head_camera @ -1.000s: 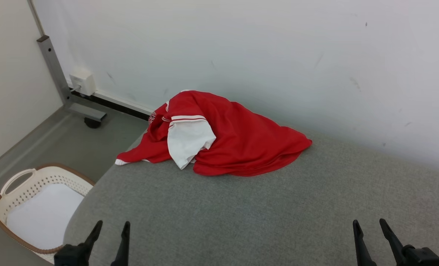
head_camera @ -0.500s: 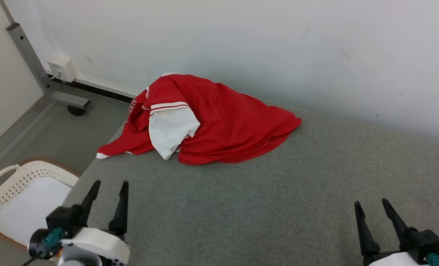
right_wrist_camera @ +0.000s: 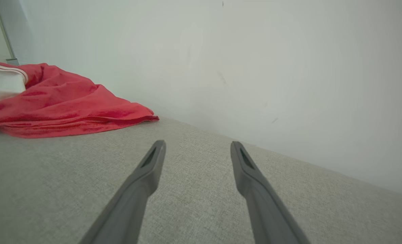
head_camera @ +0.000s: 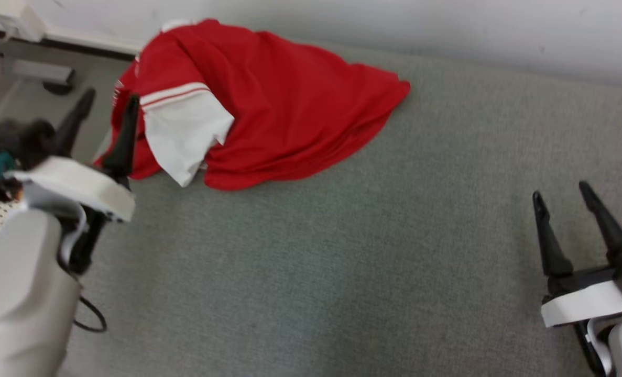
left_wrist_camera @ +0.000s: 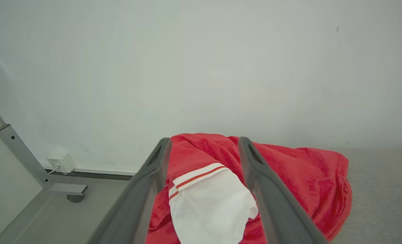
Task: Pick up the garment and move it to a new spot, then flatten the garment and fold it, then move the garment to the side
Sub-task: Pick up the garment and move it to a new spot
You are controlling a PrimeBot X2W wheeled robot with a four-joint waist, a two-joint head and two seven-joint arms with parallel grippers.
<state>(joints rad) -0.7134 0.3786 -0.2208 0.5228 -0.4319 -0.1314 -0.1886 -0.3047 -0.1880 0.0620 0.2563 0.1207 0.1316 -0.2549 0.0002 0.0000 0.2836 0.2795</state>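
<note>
My left end effector (head_camera: 109,99) hung with its two fingers (head_camera: 124,131) spread wide and nothing between them, at the left rim of the garment (head_camera: 279,104). The worry on that side was the edge. The red garment lay bunched at the far left corner of the grey counter (head_camera: 342,262), close against the wall (head_camera: 394,21), with its left hem right at the drop to the floor (left_wrist_camera: 51,217). I judged that a clumsy nudge from my outer finger could push cloth over the side.

Seen along my left wrist, the white sleeve (left_wrist_camera: 211,203) sat framed between the fingers. Closing on that loose sleeve alone might lift one layer and let the rest trail or twist, which would make flattening harder. Further right the heap tapered to a point on the counter. A one-armed grab there would probably drag it rather than lift it.

As for position, the garment lay just ahead of and partly beside my left end effector; I could not tell whether they touched. Bare counter stretched from the cloth to my right end effector (head_camera: 560,189) at the near right. It was also wide open and empty, well apart from the garment.
</note>
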